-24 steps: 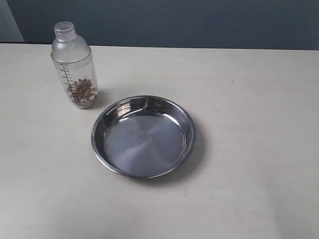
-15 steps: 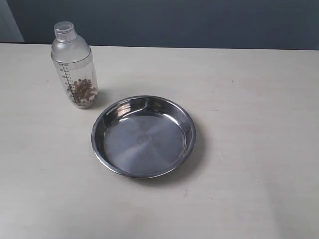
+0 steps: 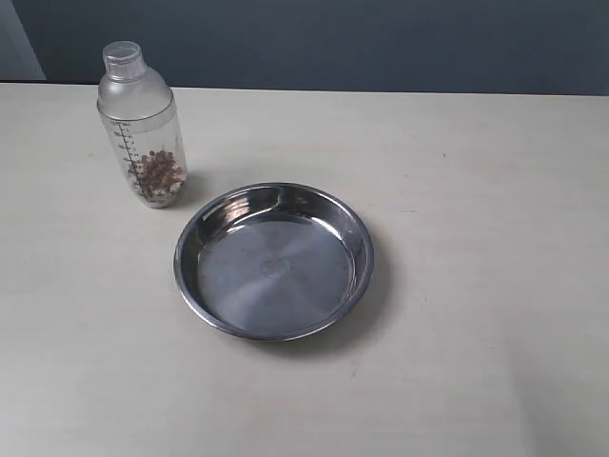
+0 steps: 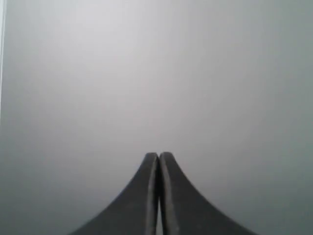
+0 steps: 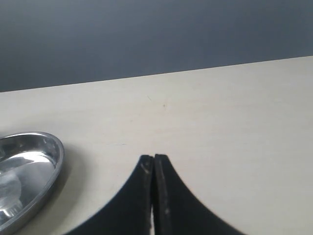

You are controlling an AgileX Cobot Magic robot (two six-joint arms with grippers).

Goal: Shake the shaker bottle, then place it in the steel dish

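Nothing has shifted: the shaker bottle [image 3: 141, 129] stands upright on the table's [image 3: 495, 190] left, just beside the steel dish [image 3: 274, 262], probably nearer my left gripper [image 4: 159, 156]. It and my right gripper [image 5: 153, 157] are both closed and empty.

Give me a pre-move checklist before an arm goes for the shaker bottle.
1. Shaker bottle upright on the table, cap on: ok.
2. Bottle apart from the steel dish, a gap of bare table between them: ok.
3. Dish holds nothing, so there is room to set the bottle down: ok.
4. Left gripper open for a grasp: not ok, fingers pressed together on nothing.
5. Right gripper open: not ok, also shut on nothing.
6. Bottle in a wrist camera's sight: not ok. The left wrist view shows only plain grey, the right only the dish's edge and table.
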